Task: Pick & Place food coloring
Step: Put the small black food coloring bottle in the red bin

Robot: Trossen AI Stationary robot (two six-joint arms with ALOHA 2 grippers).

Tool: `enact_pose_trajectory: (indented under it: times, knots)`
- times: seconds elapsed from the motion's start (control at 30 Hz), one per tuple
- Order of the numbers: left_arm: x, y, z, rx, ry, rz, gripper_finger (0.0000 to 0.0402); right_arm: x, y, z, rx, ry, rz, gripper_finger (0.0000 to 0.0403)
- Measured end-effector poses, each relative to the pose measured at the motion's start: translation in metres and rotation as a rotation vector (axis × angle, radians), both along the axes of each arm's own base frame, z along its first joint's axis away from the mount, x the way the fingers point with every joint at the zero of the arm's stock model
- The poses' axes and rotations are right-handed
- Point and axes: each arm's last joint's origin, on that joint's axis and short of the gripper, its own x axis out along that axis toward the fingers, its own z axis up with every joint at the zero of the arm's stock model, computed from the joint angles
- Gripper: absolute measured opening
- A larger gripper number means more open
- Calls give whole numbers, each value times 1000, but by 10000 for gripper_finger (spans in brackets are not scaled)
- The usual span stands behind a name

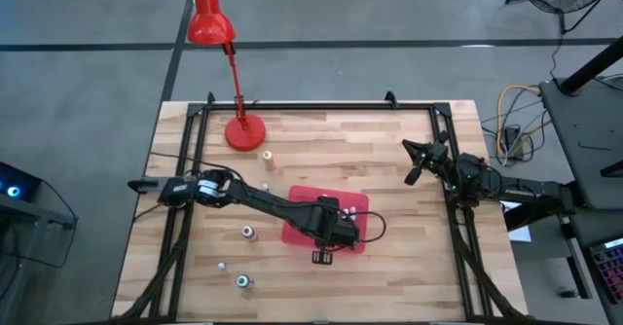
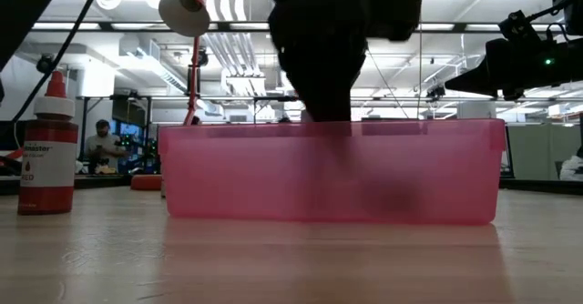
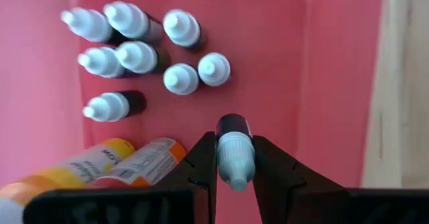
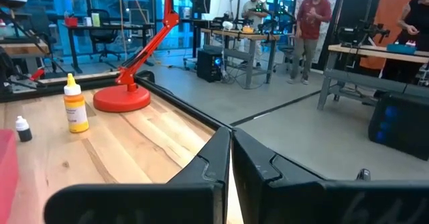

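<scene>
The food coloring shows as tiny dark bottles with whitish caps; several (image 3: 144,53) stand in the pink tray (image 3: 268,63), beside two larger orange-and-yellow bottles (image 3: 127,163) lying on its floor. My left gripper (image 3: 234,140) points down into the tray (image 1: 297,230) and is shut on one more small bottle (image 3: 234,153). A few other bottles stand on the wood: a tan one (image 1: 267,158), a pink-topped one (image 1: 249,233) and a green-topped one (image 1: 243,281). My right gripper (image 4: 230,143) waits shut at the table's right edge (image 1: 414,169). My left gripper pinches the small bottle by its whitish cap (image 3: 234,163) between the two fingers (image 3: 204,160). The fingers come from above, pointing steeply down. The bottle sits upright, cap up, its dark body (image 3: 233,125) reaching below the fingertips over the tray floor; whether it touches the floor, I cannot tell.
A red desk lamp (image 1: 243,130) stands at the table's far edge. A red-capped bottle (image 2: 47,149) stands left of the tray in the low view. A yellow bottle (image 4: 75,106) and a tiny dark one (image 4: 23,128) stand near the lamp's base. People are in the room beyond.
</scene>
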Motion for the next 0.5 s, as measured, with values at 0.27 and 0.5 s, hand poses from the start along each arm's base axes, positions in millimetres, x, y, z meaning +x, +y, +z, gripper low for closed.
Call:
enact_pose_trajectory:
  times: [0.27, 0.5]
  knots:
    - [-2, 1, -19, 19, 19, -39, 44, 0, 0, 0, 1, -1, 0, 9]
    - [-4, 2, -30, 35, 33, -78, 44, 0, 0, 0, 3, -2, 0, 9]
